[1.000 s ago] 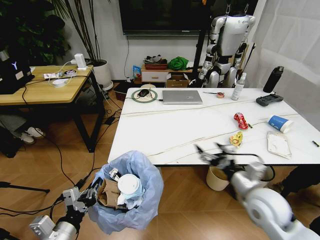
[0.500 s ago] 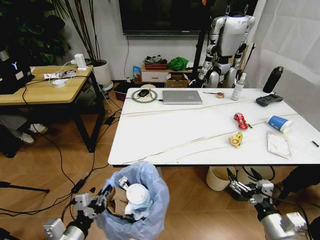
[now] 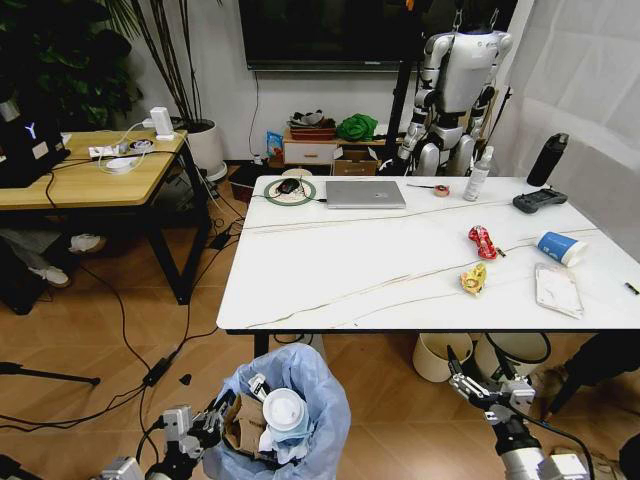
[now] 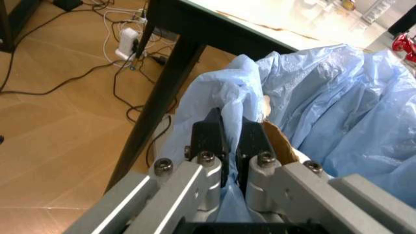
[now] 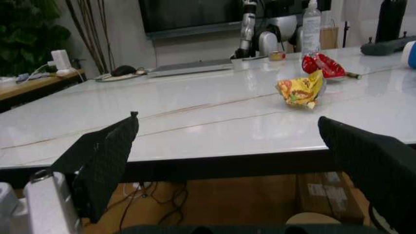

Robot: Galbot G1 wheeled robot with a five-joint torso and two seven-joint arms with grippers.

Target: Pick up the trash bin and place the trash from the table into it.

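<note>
Light-blue crinkly plastic-lined trash bin (image 3: 290, 420) sitting low before white marble-look desk (image 3: 400, 260), left tool (image 4: 231, 146) pinching its bag rim, right tool (image 3: 480, 385) spreading wide below desk edge, yellow crumpled wrapper (image 3: 473, 279) lying on desk.

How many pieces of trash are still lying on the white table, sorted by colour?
Red wrapper: 1
Yellow wrapper: 1
Blue-and-white paper cup: 1
Flat white packet: 1
Total on the table: 4
</note>
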